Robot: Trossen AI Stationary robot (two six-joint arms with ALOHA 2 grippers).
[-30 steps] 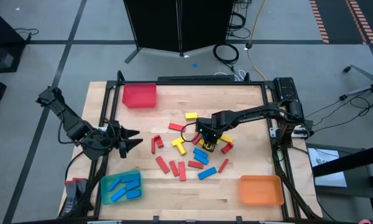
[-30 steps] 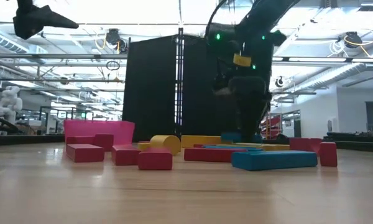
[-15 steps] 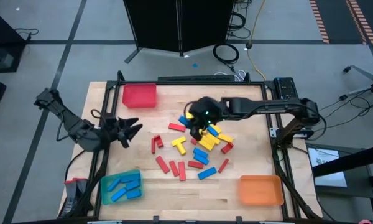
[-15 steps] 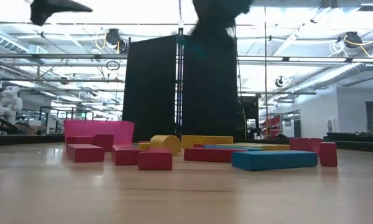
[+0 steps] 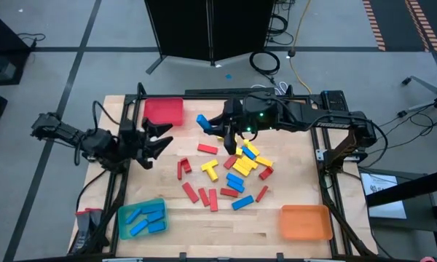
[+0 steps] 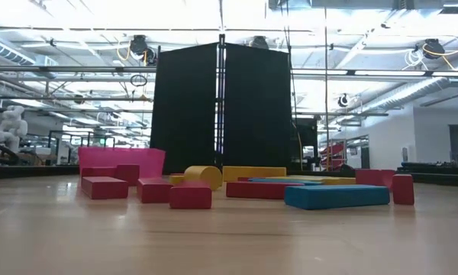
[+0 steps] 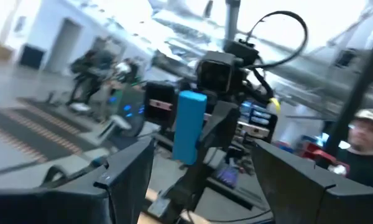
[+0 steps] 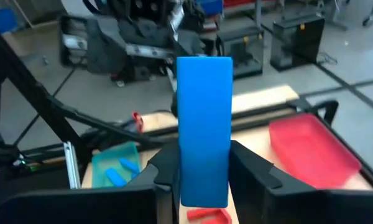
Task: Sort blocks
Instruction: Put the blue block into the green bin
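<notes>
Grey workshop flooring surrounds a pale wooden tabletop (image 5: 277,167) framed by a dark rail, with three plastic trays on it: a red one (image 5: 164,111) at the far left corner, a teal one (image 5: 140,219) at the near left corner, and an orange one (image 5: 304,222) at the near right corner. Inside the teal tray lie what look like four blue blocks (image 5: 147,217), though they overlap and the count is uncertain. Loose blocks (image 5: 226,175) spread across the middle of the tabletop: roughly nine red bars, about five yellow ones and three or four blue ones, several piled together. The right gripper (image 5: 217,125) hangs above the far middle of the tabletop, clamped on one blue rectangular block (image 8: 203,127) that stands up between its fingers, well clear of the pile. The left gripper (image 5: 158,138) is at the left edge beside the red tray, its fingers spread wide and holding nothing, pointed toward the right gripper.
</notes>
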